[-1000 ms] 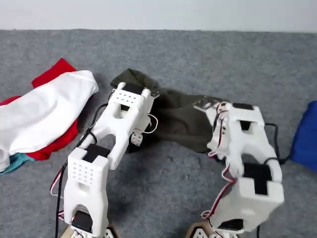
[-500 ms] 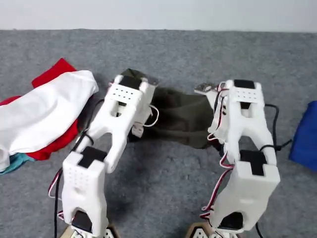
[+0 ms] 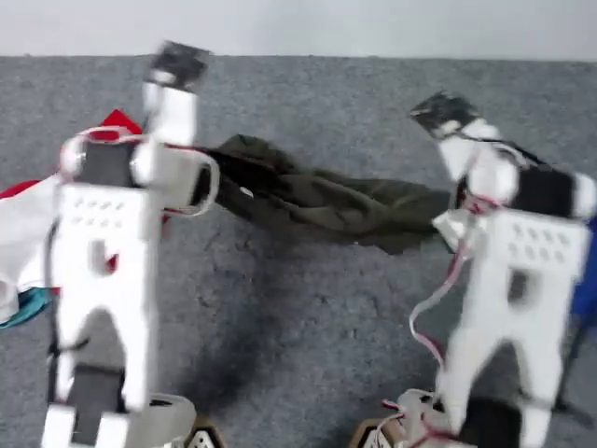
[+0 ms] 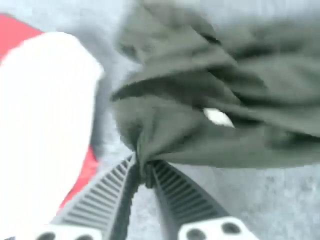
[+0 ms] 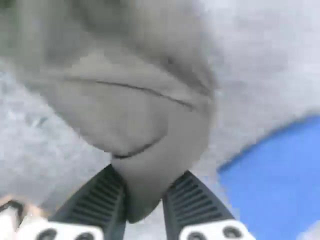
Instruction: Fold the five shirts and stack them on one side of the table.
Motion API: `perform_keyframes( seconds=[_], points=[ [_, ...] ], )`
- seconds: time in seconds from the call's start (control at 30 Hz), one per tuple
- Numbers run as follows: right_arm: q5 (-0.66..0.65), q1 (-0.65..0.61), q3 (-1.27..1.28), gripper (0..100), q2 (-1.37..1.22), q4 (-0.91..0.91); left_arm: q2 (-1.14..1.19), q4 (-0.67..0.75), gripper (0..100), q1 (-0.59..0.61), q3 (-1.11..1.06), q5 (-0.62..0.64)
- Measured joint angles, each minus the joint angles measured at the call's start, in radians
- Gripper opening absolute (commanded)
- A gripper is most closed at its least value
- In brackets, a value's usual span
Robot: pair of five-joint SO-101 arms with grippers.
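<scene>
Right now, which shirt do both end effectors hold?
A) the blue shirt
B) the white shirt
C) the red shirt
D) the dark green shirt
D: the left end effector and the right end effector each pinch a bunched edge of the dark green shirt, which lies spread between the two arms in the high view.
</scene>
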State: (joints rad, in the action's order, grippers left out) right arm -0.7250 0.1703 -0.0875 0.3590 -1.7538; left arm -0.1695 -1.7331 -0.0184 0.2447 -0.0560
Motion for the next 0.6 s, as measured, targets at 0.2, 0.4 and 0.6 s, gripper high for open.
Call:
perform_keyframes(
  seconds=[0.2, 0.4, 0.6],
  points=[
    [0.000, 0.121, 0.000, 0.9, 0.330, -0.002, -0.308, -0.002, 1, 0.041, 0.000, 0.000],
    [-0.038, 0.204, -0.006, 0.9, 0.690, -0.002, -0.629, -0.003, 1, 0.044, 0.006, 0.000],
    [-0.078, 0.256, -0.029, 0.9, 0.922, 0.023, -0.924, 0.104, 1, 0.044, 0.060, 0.000]
  ],
)
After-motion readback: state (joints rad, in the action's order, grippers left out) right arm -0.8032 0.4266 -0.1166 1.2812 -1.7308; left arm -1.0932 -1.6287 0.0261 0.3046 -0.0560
